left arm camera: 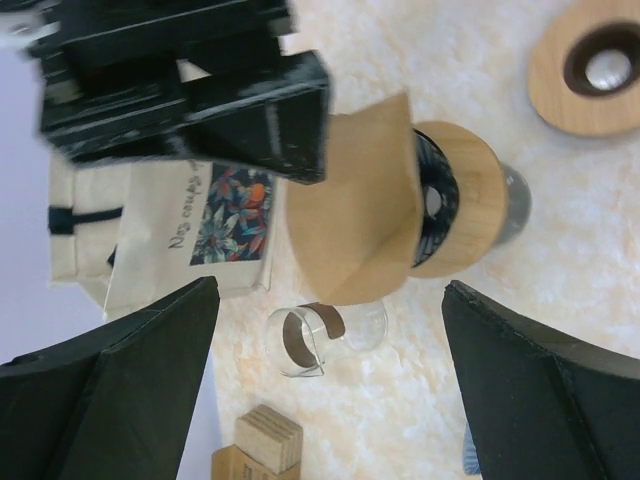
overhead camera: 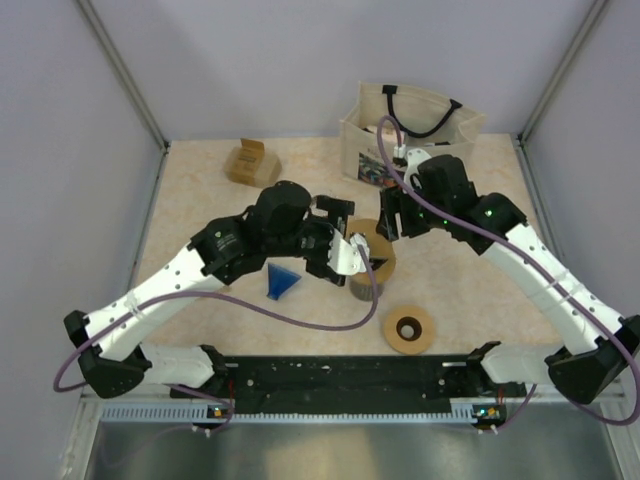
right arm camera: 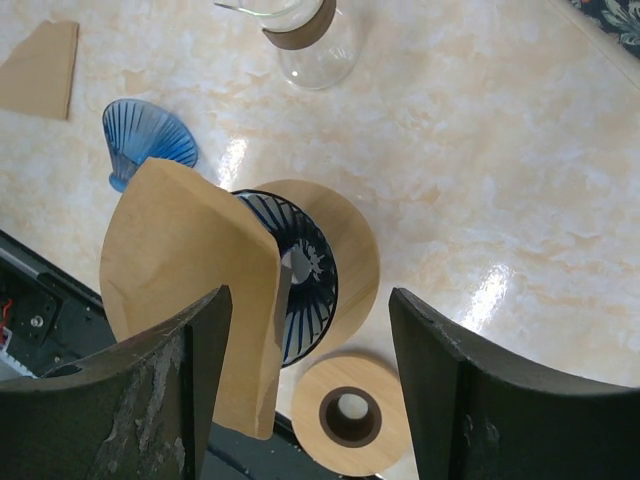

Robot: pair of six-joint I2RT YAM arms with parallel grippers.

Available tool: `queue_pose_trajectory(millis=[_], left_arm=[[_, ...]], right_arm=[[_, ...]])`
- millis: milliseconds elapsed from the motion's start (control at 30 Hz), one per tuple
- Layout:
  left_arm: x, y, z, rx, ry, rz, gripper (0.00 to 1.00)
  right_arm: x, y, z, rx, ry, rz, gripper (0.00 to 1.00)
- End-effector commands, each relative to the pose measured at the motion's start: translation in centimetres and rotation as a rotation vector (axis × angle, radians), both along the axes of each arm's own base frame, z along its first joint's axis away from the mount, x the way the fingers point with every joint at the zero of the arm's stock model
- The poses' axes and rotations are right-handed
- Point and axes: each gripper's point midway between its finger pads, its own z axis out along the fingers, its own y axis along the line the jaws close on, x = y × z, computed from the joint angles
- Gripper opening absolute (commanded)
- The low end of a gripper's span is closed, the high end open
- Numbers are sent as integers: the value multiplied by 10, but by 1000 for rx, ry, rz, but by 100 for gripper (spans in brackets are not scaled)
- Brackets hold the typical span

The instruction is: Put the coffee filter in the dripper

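- The coffee filter (right arm camera: 190,270) rested in the mouth of the dripper (right arm camera: 300,335), leaning and sticking well out. I judged it placed but not yet seated flush.
- The left pincer (left arm camera: 330,300) stood wide, gripping nothing.
- The right pincer (right arm camera: 310,300) gaped either side of the dripper, the filter just beside one finger and apparently free.
- The filter was thin brown paper, a creased cone.
- The dripper was a blue, ribbed, translucent cone in a smooth wooden collar (right arm camera: 355,250).
- The bench (right arm camera: 500,150) was glossy marbled beige.

Two filters (right arm camera: 190,290), two drippers (right arm camera: 150,135), two wooden rings (right arm camera: 350,415), two carafes (right arm camera: 310,40), one bag (overhead camera: 410,130), one cardboard box (overhead camera: 250,162).
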Motion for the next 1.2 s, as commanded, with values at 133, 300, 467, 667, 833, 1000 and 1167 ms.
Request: queue_pose_trajectory(millis=[133, 300, 467, 667, 833, 1000, 1167], left_arm=[[56, 20, 95, -721, 240, 510, 99], [95, 61, 83, -1014, 600, 894, 99], [79, 48, 27, -944, 833, 899, 99], [52, 37, 8, -939, 980, 817, 99], [51, 23, -10, -860, 1062, 817, 74], [55, 15, -23, -814, 1087, 826, 61], [59, 5, -26, -793, 1111, 804, 47]], right_arm=[[-4, 6, 59, 113, -167, 75, 66], [-9, 10, 54, 139, -170, 112, 66], [-16, 20, 39, 147, -145, 192, 58], [-18, 25, 30, 160, -118, 206, 43], [-13, 23, 18, 139, -95, 173, 26], [-9, 18, 9, 114, -87, 140, 22], [-6, 13, 4, 88, -90, 114, 16]])
